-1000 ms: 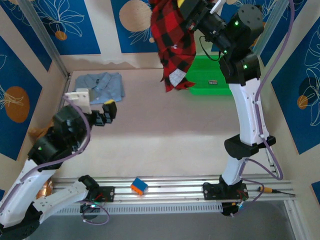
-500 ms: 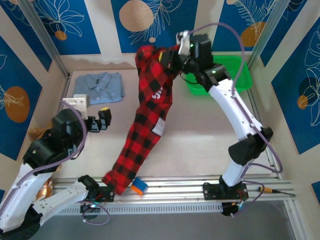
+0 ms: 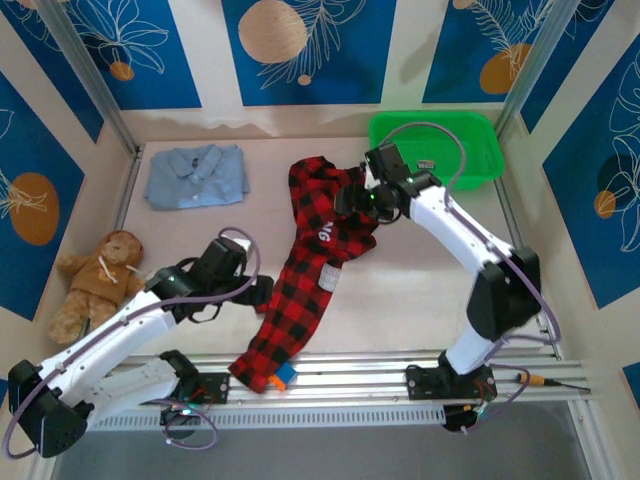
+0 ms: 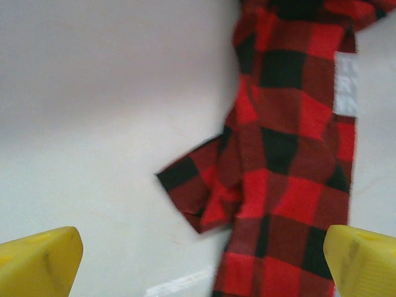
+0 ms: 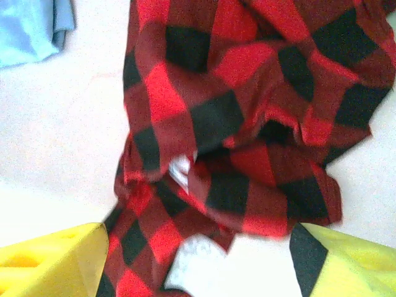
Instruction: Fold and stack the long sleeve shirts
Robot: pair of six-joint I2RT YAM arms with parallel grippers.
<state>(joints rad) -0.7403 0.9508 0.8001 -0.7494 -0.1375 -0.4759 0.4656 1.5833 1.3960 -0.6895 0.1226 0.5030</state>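
Squinting at the white lettering [image 3: 328,228] on the red-and-black flannel shirt [image 3: 312,262] gets me nowhere, it's too small from the top camera, and the white tag [image 4: 346,83] in the left wrist view is just blur. The flannel lies crumpled in a long strip down mid-table, with the light blue shirt [image 3: 195,175] laid flat in the far left corner, well apart. The wrist views settle what's hard to judge from above: left gripper [image 4: 201,247] and right gripper [image 5: 199,247] both have fingers spread wide, clamping nothing.
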